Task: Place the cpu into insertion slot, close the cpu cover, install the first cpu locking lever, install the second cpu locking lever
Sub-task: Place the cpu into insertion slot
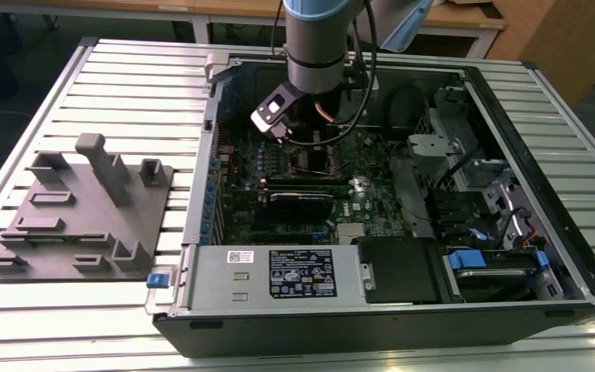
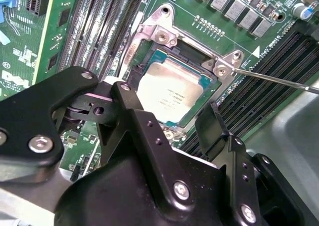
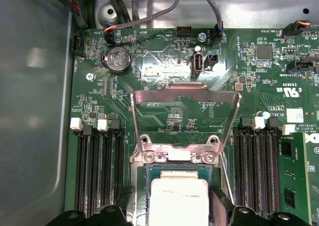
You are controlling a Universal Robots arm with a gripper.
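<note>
cpu [image 3: 179,198]: seated flat in insertion slot [image 2: 185,49]; cpu cover [image 3: 185,90] raised, unlatched. gripper [image 2: 167,101]: jaws spread astride cpu, not clamping. Risk: jaw snags cpu edge on lift, leaves it skewed under cpu cover

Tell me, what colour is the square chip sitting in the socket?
The cpu is silver-grey, seen best in the second wrist view.

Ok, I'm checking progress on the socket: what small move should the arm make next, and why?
Probably ease the gripper straight up: the cpu looks seated level in the insertion slot, while the cpu cover stands hinged open.
</note>
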